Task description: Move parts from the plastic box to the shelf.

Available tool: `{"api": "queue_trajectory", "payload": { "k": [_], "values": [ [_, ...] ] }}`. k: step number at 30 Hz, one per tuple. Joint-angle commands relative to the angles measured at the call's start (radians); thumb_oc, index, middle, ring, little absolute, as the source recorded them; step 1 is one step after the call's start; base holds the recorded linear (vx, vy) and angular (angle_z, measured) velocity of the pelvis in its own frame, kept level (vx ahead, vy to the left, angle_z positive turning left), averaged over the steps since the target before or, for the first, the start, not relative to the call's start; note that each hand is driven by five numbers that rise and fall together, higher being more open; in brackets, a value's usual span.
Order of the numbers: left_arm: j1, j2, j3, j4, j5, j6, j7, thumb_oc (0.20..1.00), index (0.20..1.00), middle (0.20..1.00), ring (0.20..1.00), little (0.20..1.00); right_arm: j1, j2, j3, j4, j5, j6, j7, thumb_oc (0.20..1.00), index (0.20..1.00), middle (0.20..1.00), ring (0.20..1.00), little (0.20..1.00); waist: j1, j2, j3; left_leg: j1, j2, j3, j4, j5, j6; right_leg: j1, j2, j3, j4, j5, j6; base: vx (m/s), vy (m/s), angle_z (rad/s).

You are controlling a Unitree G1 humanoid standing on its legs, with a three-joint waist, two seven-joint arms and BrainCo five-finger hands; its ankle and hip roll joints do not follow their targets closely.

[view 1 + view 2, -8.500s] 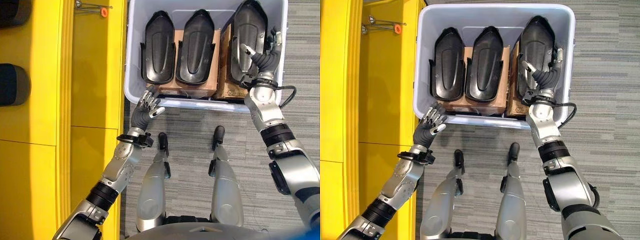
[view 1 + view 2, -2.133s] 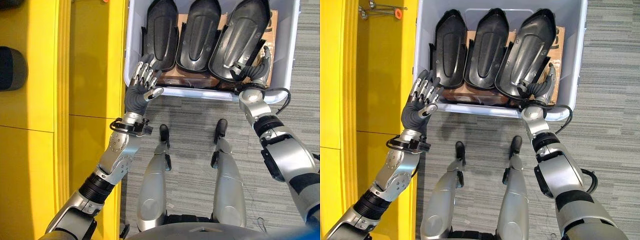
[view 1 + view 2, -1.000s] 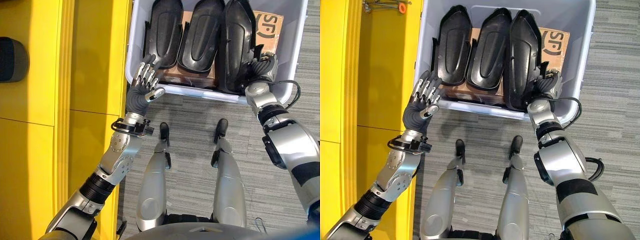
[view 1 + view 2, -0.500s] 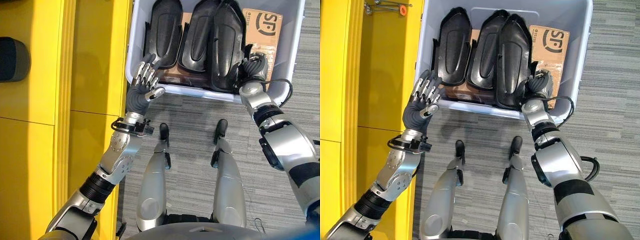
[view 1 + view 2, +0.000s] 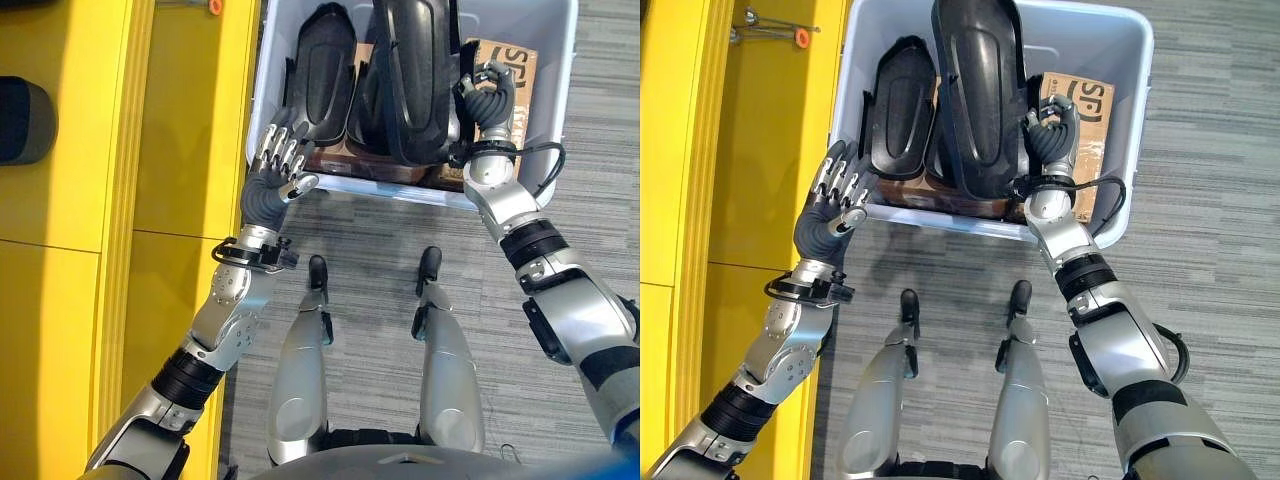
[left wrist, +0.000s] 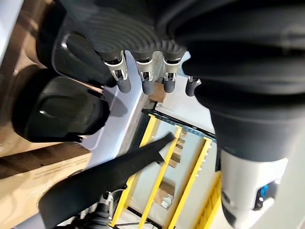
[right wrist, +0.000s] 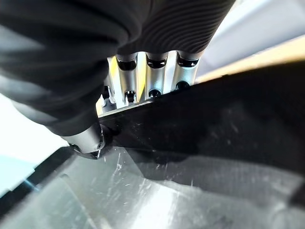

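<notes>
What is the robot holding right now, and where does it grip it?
The right hand grips a black part by its right-hand edge, low on its side, lifting it above the plastic box. The left hand is open and holds nothing.

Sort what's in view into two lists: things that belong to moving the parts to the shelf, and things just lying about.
Belongs to the job:
- lifted black part, gripped by the right hand
- black part lying in the box
- plastic box
- yellow shelf
- left hand, open at the box's near corner

Lying about:
- cardboard box under the parts
- orange-tipped tool on the shelf
</notes>
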Motion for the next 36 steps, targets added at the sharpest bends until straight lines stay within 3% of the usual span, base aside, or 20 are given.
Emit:
{"api": "queue_trajectory", "payload": {
  "k": [1, 14, 16, 17, 21, 22, 26, 28, 30, 32, 35, 36],
  "values": [
    [0.055, 0.041, 0.023, -0.090, -0.008, -0.039, -0.020, 1.000, 1.000, 1.000, 1.000, 1.000, 0.023, -0.018, -0.036, -0.138, -0.063, -0.086, -0.013, 0.200, 0.200, 0.200, 0.200, 0.200, 0.014, -0.007, -0.083, 0.025, 0.043, -0.063, -0.001, -0.049, -0.007, 0.056, -0.018, 0.059, 0.091, -0.141, 0.064, 0.00, 0.000, 0.00],
    [0.180, 0.035, 0.116, -0.043, 0.019, -0.010, -0.047, 1.000, 1.000, 1.000, 1.000, 1.000, 0.303, 0.033, -0.057, -0.457, -0.090, -0.124, 0.105, 0.200, 0.200, 0.200, 0.200, 0.200, 0.007, -0.023, -0.148, 0.191, 0.083, -0.057, -0.047, -0.047, -0.022, 0.200, 0.009, 0.046, 0.094, -0.180, 0.059, 0.02, -0.023, -0.05],
    [0.195, 0.028, 0.124, -0.039, 0.021, -0.006, -0.053, 1.000, 1.000, 1.000, 1.000, 1.000, 0.341, 0.042, -0.050, -0.479, -0.092, -0.125, 0.127, 0.200, 0.200, 0.200, 0.200, 0.200, 0.007, -0.021, -0.161, 0.220, 0.094, -0.057, -0.059, -0.043, -0.025, 0.216, 0.018, 0.041, 0.112, -0.201, 0.053, 0.03, -0.097, -0.07],
    [0.222, 0.017, 0.138, -0.034, 0.030, 0.002, -0.055, 1.000, 1.000, 1.000, 1.000, 1.000, 0.389, 0.064, -0.038, -0.494, -0.085, -0.127, 0.155, 0.200, 0.200, 0.200, 0.200, 0.200, 0.006, -0.021, -0.181, 0.269, 0.119, -0.057, -0.073, -0.034, -0.030, 0.244, 0.033, 0.028, 0.166, -0.248, 0.042, 0.02, -0.105, -0.05],
    [0.243, 0.011, 0.148, -0.033, 0.040, 0.008, -0.058, 1.000, 1.000, 1.000, 1.000, 1.000, 0.411, 0.078, -0.027, -0.488, -0.072, -0.131, 0.173, 0.200, 0.200, 0.200, 0.200, 0.200, 0.004, -0.021, -0.190, 0.304, 0.138, -0.056, -0.084, -0.026, -0.034, 0.260, 0.044, 0.017, 0.212, -0.281, 0.032, 0.02, -0.118, -0.03],
    [0.277, 0.006, 0.171, -0.021, 0.049, 0.010, -0.062, 1.000, 1.000, 1.000, 1.000, 1.000, 0.406, 0.089, 0.000, -0.466, -0.064, -0.129, 0.194, 0.200, 0.200, 0.200, 0.200, 0.200, 0.013, -0.028, -0.209, 0.347, 0.168, -0.062, -0.085, -0.018, -0.037, 0.284, 0.065, -0.001, 0.275, -0.334, 0.017, 0.02, -0.176, 0.02],
    [0.318, 0.003, 0.188, -0.021, 0.059, 0.018, -0.068, 1.000, 1.000, 1.000, 1.000, 1.000, 0.391, 0.097, 0.017, -0.450, -0.064, -0.127, 0.209, 0.200, 0.200, 0.200, 0.200, 0.200, 0.028, -0.035, -0.221, 0.386, 0.195, -0.070, -0.082, -0.004, -0.036, 0.317, 0.092, -0.021, 0.320, -0.384, -0.004, 0.02, -0.205, 0.01],
    [0.338, -0.002, 0.194, -0.020, 0.068, 0.022, -0.068, 1.000, 1.000, 1.000, 1.000, 1.000, 0.382, 0.106, 0.021, -0.423, -0.059, -0.129, 0.207, 0.200, 0.200, 0.200, 0.200, 0.200, 0.040, -0.034, -0.230, 0.399, 0.218, -0.091, -0.116, 0.063, -0.047, 0.342, 0.112, -0.058, 0.321, -0.405, -0.023, -0.04, -0.214, 0.06],
    [0.366, -0.011, 0.201, -0.018, 0.071, 0.028, -0.070, 1.000, 1.000, 1.000, 1.000, 1.000, 0.392, 0.114, 0.022, -0.411, -0.045, -0.133, 0.209, 0.200, 0.200, 0.200, 0.200, 0.200, 0.051, -0.035, -0.261, 0.395, 0.221, -0.110, -0.175, 0.131, -0.058, 0.360, 0.126, -0.090, 0.288, -0.408, -0.033, -0.02, -0.158, 0.29],
    [0.369, -0.011, 0.199, -0.015, 0.078, 0.038, -0.073, 1.000, 1.000, 1.000, 1.000, 1.000, 0.420, 0.106, 0.013, -0.425, -0.041, -0.134, 0.211, 0.200, 0.200, 0.200, 0.200, 0.200, 0.055, -0.043, -0.276, 0.378, 0.209, -0.085, -0.189, 0.195, -0.062, 0.395, 0.115, -0.135, 0.223, -0.395, -0.037, -0.05, -0.115, 0.47],
    [0.363, -0.020, 0.194, -0.015, 0.080, 0.050, -0.084, 1.000, 1.000, 1.000, 1.000, 1.000, 0.440, 0.086, 0.007, -0.435, -0.050, -0.124, 0.214, 0.200, 0.200, 0.200, 0.200, 0.200, 0.057, -0.060, -0.291, 0.362, 0.180, -0.046, -0.141, 0.165, -0.037, 0.424, 0.099, -0.182, 0.138, -0.351, -0.042, -0.08, -0.065, 0.70],
    [0.349, -0.030, 0.182, -0.008, 0.078, 0.053, -0.089, 1.000, 1.000, 1.000, 1.000, 1.000, 0.463, 0.074, -0.006, -0.446, -0.050, -0.123, 0.214, 0.200, 0.200, 0.200, 0.200, 0.200, 0.049, -0.066, -0.301, 0.382, 0.175, -0.002, -0.087, 0.112, -0.027, 0.448, 0.072, -0.226, 0.092, -0.327, -0.044, -0.08, 0.003, 0.71]
  ]
}}
